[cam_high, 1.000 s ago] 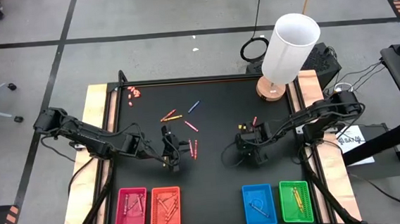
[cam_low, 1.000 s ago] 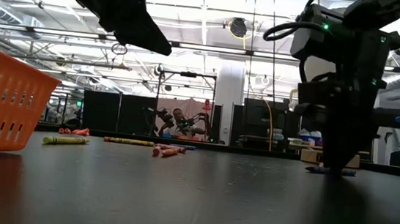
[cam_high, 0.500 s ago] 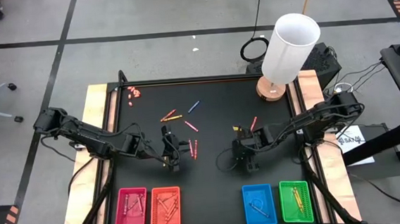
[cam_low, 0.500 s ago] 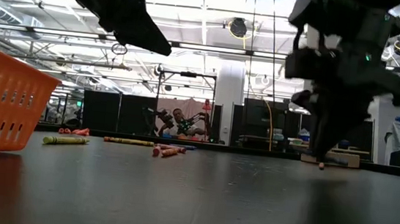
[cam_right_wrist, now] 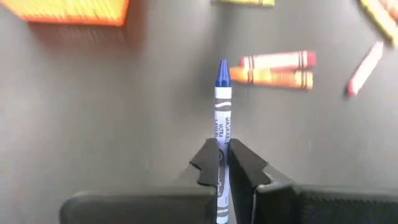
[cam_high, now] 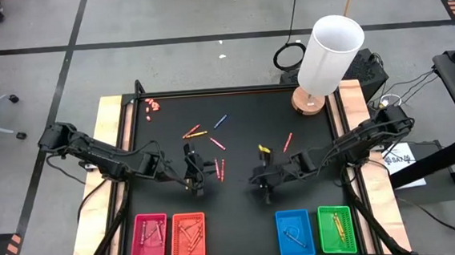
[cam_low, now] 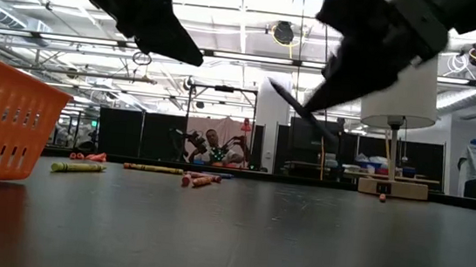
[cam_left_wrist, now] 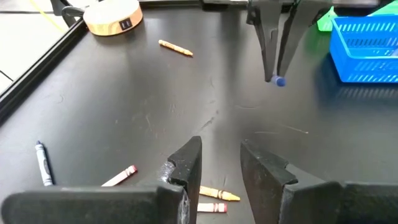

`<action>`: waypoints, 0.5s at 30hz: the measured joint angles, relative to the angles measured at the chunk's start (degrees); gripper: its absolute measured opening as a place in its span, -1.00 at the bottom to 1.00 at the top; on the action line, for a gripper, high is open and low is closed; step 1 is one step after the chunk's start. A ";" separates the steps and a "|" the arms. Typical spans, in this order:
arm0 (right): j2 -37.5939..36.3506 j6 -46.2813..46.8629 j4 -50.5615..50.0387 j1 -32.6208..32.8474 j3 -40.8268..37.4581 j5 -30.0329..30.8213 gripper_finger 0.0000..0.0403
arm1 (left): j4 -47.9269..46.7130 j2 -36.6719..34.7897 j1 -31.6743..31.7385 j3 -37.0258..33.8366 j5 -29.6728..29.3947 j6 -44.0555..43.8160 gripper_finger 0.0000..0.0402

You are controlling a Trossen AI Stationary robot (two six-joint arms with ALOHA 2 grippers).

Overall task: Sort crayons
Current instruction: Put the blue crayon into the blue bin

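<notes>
Fingers of the right gripper [cam_right_wrist: 224, 163] are closed on a blue crayon [cam_right_wrist: 222, 118], which points forward out of them; this gripper hangs above the black table [cam_high: 244, 134] near its middle, off the surface, a little way from the blue tray [cam_high: 294, 233]. A red crayon [cam_right_wrist: 277, 60] and an orange crayon [cam_right_wrist: 270, 78] lie side by side off to its left (touching, it seems). The left gripper [cam_left_wrist: 219, 163] waits with its fingers parted above the table's left half, near other loose crayons [cam_high: 217, 168].
</notes>
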 joint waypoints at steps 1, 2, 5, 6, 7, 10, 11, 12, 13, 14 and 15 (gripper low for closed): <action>0.00 -1.47 2.11 -0.20 0.00 -0.14 -1.00 | 0.06 0.00 -0.16 0.00 0.02 -0.01 -0.46; 0.00 -3.02 3.77 -0.31 0.03 -0.40 -1.00 | 0.19 0.00 -0.35 0.00 0.04 -0.03 -0.46; 0.00 -5.97 6.64 -0.41 0.00 -3.04 -1.00 | 0.77 0.00 -1.08 0.00 0.14 -0.02 -0.46; 0.00 -6.08 8.29 -0.35 -0.26 -3.26 -1.00 | 0.95 0.00 -1.34 0.00 0.28 0.01 -0.46; 0.00 -6.09 10.42 -0.31 -0.72 -3.64 -1.00 | 1.07 0.02 -1.45 0.00 0.33 0.23 -0.46; 0.00 -6.89 19.66 -0.30 -2.95 -4.73 -1.00 | 1.30 0.02 -1.66 0.00 0.35 0.35 -0.46; 0.00 -7.30 23.06 -0.36 -3.99 -4.65 -1.00 | 1.27 0.02 -1.66 0.00 0.35 0.33 -0.46; 0.00 -7.73 26.33 -0.53 -5.02 -4.64 -1.00 | 1.29 0.02 -1.66 0.00 0.35 0.29 -0.46; 0.00 -7.91 29.16 -0.70 -5.94 -4.65 -1.00 | 1.29 0.02 -1.66 0.00 0.34 0.27 -0.46; 0.00 -7.91 31.82 -0.97 -6.82 -4.64 -1.00 | 1.29 0.02 -1.66 0.00 0.34 0.13 -0.46; 0.00 -7.75 34.34 -1.23 -7.73 -4.64 -1.00 | 1.29 0.02 -1.66 0.00 0.34 0.04 -0.46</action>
